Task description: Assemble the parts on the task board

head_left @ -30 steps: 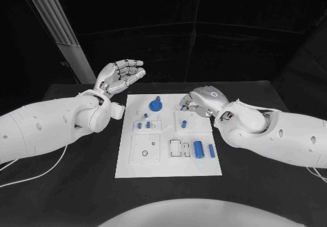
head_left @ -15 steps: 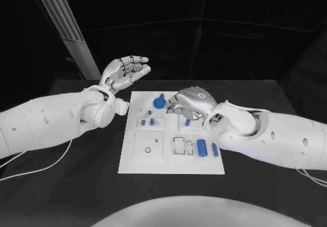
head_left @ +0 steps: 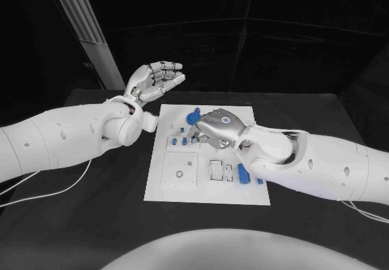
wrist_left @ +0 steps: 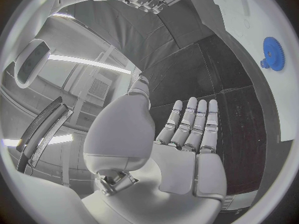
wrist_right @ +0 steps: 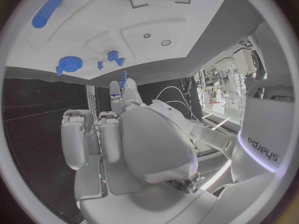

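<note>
Head view: task board (head_left: 207, 194) lies flat mid-bench on the black bench (head_left: 73, 219). Right hand (head_left: 217, 128) is low over the board's far half, knuckles up, fingers curled under, just beside the blue gear (head_left: 192, 117). It covers the peg near the board's middle, so what the fingertips hold cannot be told from here. Left hand (head_left: 156, 79) is raised off the board beyond its far left corner, palm up, fingers nearly straight and side by side, holding nothing; judged parked there to leave the right arm room. Small blue pegs (head_left: 180, 140) stand in the left block. A blue cylinder (head_left: 243, 174) lies beside the empty trays at the near right, partly hidden by the right forearm, which blocks reach to that side.

Left wrist view: left hand (wrist_left: 187, 149) has its fingers straight and side by side, the palm bare. The blue gear (wrist_left: 272, 54) sits on the board's edge, well apart from this hand.

Right wrist view: right hand (wrist_right: 124, 134) pinches a slim blue peg (wrist_right: 122, 78) at its fingertips, the other fingers folded. The peg points toward the board, near the gear (wrist_right: 69, 64) and the small pegs (wrist_right: 115, 56). Judged: a peg is being carried to a socket. Two empty holes (wrist_right: 156, 39) lie close by.
</note>
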Motion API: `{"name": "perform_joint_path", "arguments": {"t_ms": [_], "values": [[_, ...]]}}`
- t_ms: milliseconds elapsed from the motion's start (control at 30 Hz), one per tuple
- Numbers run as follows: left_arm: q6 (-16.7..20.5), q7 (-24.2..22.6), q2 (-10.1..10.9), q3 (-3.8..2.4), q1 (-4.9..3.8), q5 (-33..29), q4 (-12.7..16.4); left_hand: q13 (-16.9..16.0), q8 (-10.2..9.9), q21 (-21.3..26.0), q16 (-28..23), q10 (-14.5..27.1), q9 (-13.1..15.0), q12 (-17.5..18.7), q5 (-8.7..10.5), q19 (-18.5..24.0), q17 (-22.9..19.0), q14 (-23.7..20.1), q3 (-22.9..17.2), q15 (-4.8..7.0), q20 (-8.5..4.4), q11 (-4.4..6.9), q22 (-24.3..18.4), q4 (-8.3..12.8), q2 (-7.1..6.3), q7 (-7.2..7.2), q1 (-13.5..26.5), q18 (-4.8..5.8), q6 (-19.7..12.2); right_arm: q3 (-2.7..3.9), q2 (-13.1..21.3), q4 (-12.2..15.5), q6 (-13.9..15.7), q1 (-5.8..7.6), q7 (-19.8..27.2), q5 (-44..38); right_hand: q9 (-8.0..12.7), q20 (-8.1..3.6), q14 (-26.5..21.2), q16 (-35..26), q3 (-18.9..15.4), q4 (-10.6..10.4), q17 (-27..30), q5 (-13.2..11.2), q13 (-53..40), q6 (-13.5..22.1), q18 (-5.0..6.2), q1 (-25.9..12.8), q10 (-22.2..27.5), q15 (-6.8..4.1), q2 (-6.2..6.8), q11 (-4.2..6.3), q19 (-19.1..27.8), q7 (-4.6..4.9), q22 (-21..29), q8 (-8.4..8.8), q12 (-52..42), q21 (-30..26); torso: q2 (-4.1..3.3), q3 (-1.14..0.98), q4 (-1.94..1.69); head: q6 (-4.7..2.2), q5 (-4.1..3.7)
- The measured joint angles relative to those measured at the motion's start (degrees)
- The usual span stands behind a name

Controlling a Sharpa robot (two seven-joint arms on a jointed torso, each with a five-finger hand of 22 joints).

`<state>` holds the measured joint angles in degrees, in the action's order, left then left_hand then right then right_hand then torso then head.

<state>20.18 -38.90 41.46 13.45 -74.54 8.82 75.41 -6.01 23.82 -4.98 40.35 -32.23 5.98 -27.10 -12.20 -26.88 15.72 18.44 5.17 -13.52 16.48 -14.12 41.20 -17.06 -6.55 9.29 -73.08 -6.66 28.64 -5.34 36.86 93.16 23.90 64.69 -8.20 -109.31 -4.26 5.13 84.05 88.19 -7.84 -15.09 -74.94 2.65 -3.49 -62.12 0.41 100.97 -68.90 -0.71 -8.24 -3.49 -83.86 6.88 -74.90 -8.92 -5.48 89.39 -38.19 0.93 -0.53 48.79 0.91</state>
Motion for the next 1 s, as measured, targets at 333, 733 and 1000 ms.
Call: {"name": "perform_joint_path", "arguments": {"t_ms": [333, 733, 1000], "values": [[-0.06, 0.00, -0.27, 0.00, 0.02, 0.00, -0.23, 0.09, 0.44, 0.00, 0.27, 0.25, 0.00, -0.25, 0.00, 0.00, -0.20, 0.00, 0.00, 0.00, 0.00, 0.00, -0.08, 0.00, 0.21, -0.21, -0.21, 0.00, -0.21, -1.01, -2.15, -1.54, -3.69, -1.79, 1.64, -2.85, 0.06, 0.00, 0.00, 0.00, 0.00, 0.00, 0.00, 0.00, 0.00, 0.00, 0.00, 0.00, 0.00, 0.00, 0.00, 0.00, 0.00, 0.00, 0.00, 0.03, 0.00, -0.05, -0.01, -0.01, 0.04, 0.28, 0.12], [-0.11, 0.00, -0.26, 0.00, 0.05, 0.00, -0.23, 0.11, 0.44, 0.00, 0.43, 0.39, 0.00, -0.27, 0.00, 0.00, -0.23, 0.00, 0.00, 0.00, 0.00, -0.01, -0.09, 0.00, 0.21, -0.21, -0.21, 0.00, -0.22, -1.57, -3.26, -3.00, -6.02, -2.99, 2.75, -4.77, 0.10, 0.00, 0.00, 0.00, 0.00, 0.00, 0.00, 0.00, -0.01, 0.01, 0.01, -0.01, 0.00, 0.00, 0.00, 0.00, 0.00, -0.01, 0.00, 0.11, 0.24, -0.25, -0.12, -0.07, 0.03, 0.36, 0.24], [-0.12, 0.00, -0.31, 0.00, 0.05, 0.00, -0.23, 0.17, 0.44, 0.00, 0.43, 0.39, 0.00, -0.27, 0.00, 0.00, -0.40, 0.00, -0.15, 0.00, 0.00, -0.01, -0.14, 0.16, 0.21, -0.01, -0.21, 0.00, -0.42, -1.58, -3.45, -3.28, -6.29, -3.12, 2.85, -5.64, 0.14, 0.13, 0.00, 0.00, 0.00, 0.00, 0.00, 0.00, -0.01, 0.01, 0.01, -0.01, 0.00, 0.00, 0.01, 0.00, -0.13, -0.02, 0.00, 0.12, 0.24, -0.25, -0.12, -0.07, 0.03, 0.46, 0.29]]}}
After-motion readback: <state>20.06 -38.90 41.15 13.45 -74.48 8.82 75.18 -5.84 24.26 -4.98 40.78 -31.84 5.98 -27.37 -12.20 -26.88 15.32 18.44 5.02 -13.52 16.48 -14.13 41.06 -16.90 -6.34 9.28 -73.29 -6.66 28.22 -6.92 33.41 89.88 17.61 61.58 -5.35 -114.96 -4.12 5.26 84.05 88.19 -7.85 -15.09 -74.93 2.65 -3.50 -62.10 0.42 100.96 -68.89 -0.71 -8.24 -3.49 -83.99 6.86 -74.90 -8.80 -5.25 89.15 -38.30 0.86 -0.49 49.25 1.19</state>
